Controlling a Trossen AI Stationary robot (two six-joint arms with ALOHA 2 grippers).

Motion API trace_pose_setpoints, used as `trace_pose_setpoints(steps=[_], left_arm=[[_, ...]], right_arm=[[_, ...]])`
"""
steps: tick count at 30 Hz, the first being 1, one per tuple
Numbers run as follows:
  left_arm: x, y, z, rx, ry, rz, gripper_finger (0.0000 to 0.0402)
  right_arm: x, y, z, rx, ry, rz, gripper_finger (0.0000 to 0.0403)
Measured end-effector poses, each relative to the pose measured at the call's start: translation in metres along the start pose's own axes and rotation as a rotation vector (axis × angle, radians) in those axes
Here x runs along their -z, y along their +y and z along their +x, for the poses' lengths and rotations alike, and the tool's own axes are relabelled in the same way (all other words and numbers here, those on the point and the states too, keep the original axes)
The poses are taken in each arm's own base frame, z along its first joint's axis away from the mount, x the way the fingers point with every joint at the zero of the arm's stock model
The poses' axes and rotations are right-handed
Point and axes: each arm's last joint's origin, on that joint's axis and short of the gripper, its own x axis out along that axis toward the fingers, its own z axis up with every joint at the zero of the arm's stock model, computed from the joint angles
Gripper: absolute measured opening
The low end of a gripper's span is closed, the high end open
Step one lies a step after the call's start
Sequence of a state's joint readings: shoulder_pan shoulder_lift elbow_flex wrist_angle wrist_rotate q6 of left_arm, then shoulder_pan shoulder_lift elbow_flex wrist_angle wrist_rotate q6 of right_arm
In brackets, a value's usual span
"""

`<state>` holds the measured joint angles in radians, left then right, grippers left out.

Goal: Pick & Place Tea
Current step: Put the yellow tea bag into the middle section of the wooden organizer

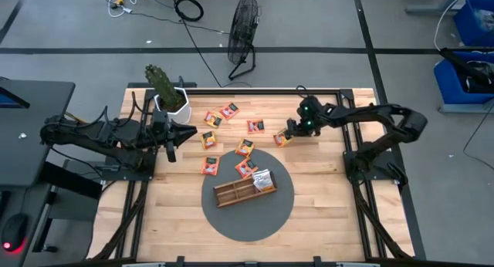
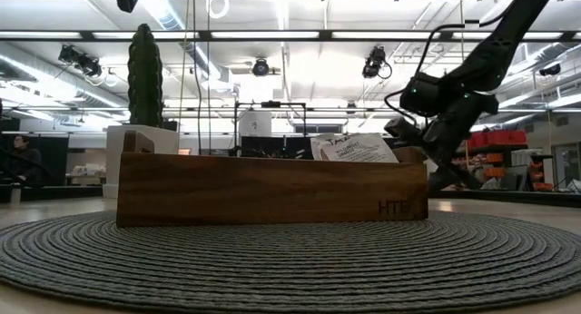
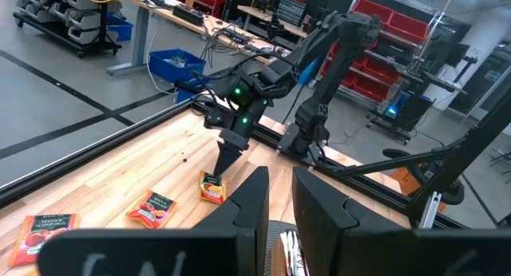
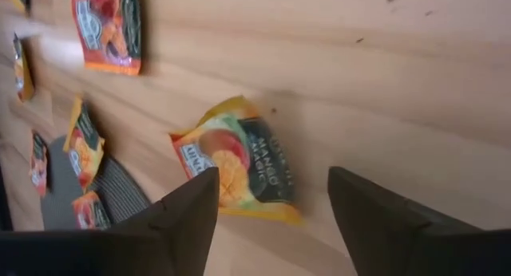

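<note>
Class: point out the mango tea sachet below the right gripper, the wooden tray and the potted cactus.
mango tea sachet (image 4: 239,164), right wrist view, printed face.
wooden tray (image 1: 231,194), high view, rim.
potted cactus (image 1: 161,82), high view, green stem.

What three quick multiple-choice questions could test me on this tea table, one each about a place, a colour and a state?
1. Where is the wooden tray?
A. on the round grey mat
B. on bare wood
C. beside the plant

2. What colour is the pot under the cactus?
A. black
B. white
C. blue

3. How is the right gripper?
A. shut on a sachet
B. open above a sachet
C. inside the tray

Answers: 1 A, the mat shows all around it. 2 B, white rim. 3 B, fingers apart, sachet between them.
</note>
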<state>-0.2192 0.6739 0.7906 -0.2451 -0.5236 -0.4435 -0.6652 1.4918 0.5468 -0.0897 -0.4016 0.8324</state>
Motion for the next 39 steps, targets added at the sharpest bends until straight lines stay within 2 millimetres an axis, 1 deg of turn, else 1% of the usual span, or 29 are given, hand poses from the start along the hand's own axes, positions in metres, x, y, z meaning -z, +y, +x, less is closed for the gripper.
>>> trace_pose_setpoints(steps=[8, 12, 14, 16, 20, 21, 22, 26, 29, 32, 35, 39], left_arm=[[0.000, 0.000, 0.000, 0.000, 0.000, 0.001, 0.0060], [0.000, 0.000, 0.000, 0.000, 0.000, 0.001, 0.0060], [0.000, 0.000, 0.000, 0.000, 0.000, 0.001, 0.0060], [0.000, 0.000, 0.000, 0.000, 0.000, 0.001, 0.0060], [0.000, 0.000, 0.000, 0.000, 0.000, 0.000, 0.0060], [0.000, 0.000, 0.000, 0.000, 0.000, 0.000, 0.0060], [0.000, 0.000, 0.000, 0.000, 0.000, 0.000, 0.0060], [0.000, 0.000, 0.000, 0.000, 0.000, 0.000, 0.0060], [0.000, 0.000, 0.000, 0.000, 0.000, 0.001, 0.0060], [0.000, 0.000, 0.000, 0.000, 0.000, 0.001, 0.0060], [0.000, 0.000, 0.000, -0.002, 0.004, 0.003, 0.0060], [0.001, 0.000, 0.000, -0.003, 0.006, 0.013, 0.0060]], right_arm=[[0.007, 0.007, 0.006, -0.023, 0.021, -0.023, 0.0217], [0.008, 0.011, 0.008, -0.048, 0.023, -0.048, 0.0189], [0.008, 0.011, 0.011, -0.044, 0.020, -0.053, 0.0165], [0.007, 0.011, 0.015, -0.047, 0.011, -0.061, 0.0131], [0.006, 0.010, 0.022, -0.052, 0.010, -0.067, 0.0034], [0.006, 0.010, 0.024, -0.058, 0.006, -0.075, 0.0017], [0.005, 0.010, 0.025, -0.062, 0.002, -0.082, 0.0011], [0.005, 0.011, 0.024, -0.070, 0.000, -0.084, 0.0004], [0.005, 0.016, 0.018, -0.102, -0.006, -0.092, 0.0003], [0.005, 0.024, 0.007, -0.133, -0.028, -0.104, 0.0002], [0.002, 0.038, -0.009, -0.135, -0.051, -0.141, 0.0001], [-0.001, 0.067, -0.034, -0.096, -0.068, -0.272, 0.0001]])
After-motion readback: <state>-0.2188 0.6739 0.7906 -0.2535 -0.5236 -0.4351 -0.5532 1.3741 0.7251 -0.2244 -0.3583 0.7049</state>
